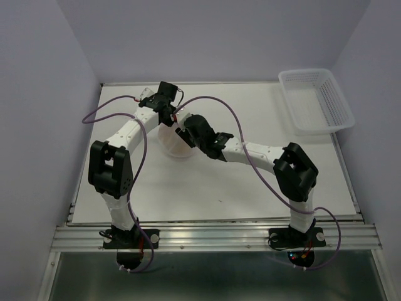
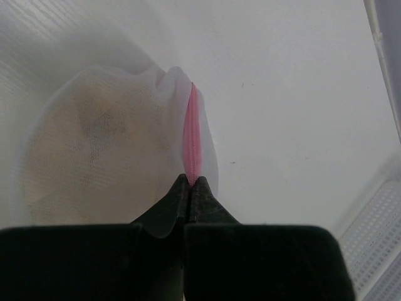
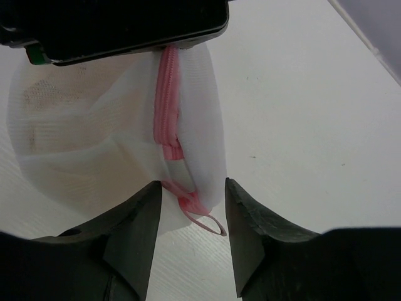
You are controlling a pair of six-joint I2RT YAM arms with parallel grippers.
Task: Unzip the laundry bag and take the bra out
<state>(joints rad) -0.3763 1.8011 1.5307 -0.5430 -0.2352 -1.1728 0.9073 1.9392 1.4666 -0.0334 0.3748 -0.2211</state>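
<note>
Two pincers worked the laundry bag point(image 1: 172, 143), mid-frame in the top view. My left pincer point(image 2: 191, 183) was clamped on the pink zipper point(image 2: 192, 132); my right pincer point(image 3: 192, 188) gaped around the pull tab point(image 3: 193, 204). I judged: pinch the tab squarely, pull along the zipper, left anchoring. The bra point(image 2: 94, 138) lay inside.

The left arm point(image 1: 123, 135) bends at a raised elbow and reaches forward-right. The right arm point(image 1: 263, 152) stretches left toward it, and the wrists nearly meet. The left gripper point(image 2: 191, 183) has its jaws pinched together on the laundry bag point(image 2: 94, 144) at its pink rim. The right gripper point(image 3: 193, 188) faces it, jaws spread apart.
</note>
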